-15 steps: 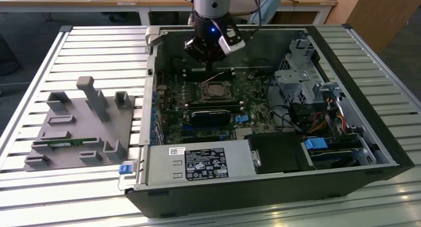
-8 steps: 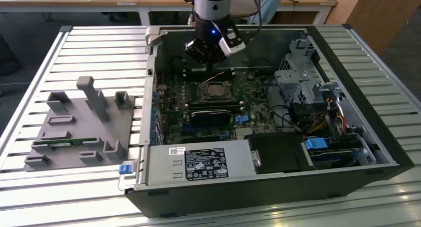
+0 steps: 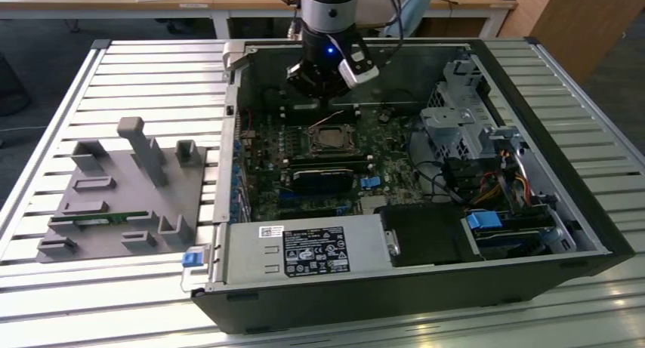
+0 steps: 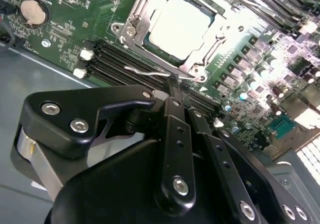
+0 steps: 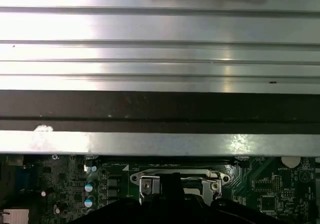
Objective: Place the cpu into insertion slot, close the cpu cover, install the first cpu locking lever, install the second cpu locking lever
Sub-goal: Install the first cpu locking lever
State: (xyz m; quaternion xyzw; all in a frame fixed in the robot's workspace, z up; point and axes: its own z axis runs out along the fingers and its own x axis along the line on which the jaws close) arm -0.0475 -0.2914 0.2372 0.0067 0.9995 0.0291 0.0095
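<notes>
inside the open computer case [image 3: 564, 235], the cpu [image 4: 181, 25] sits in the insertion slot [image 4: 150, 43] on the green circuit board [image 4: 75, 29], with the cpu cover [image 4: 135, 26] lying closed around it. the gripper [image 4: 172, 86] hangs just beside the socket, fingers together, pinching a thin wire lever [image 4: 145, 73].

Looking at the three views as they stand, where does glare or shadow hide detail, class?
In the second wrist view, glare whitens the cpu and the board to its side, while the gripper is a dark mass. In the first wrist view, the metal slats shine. The exterior view is evenly lit, though the case interior is dim.
</notes>
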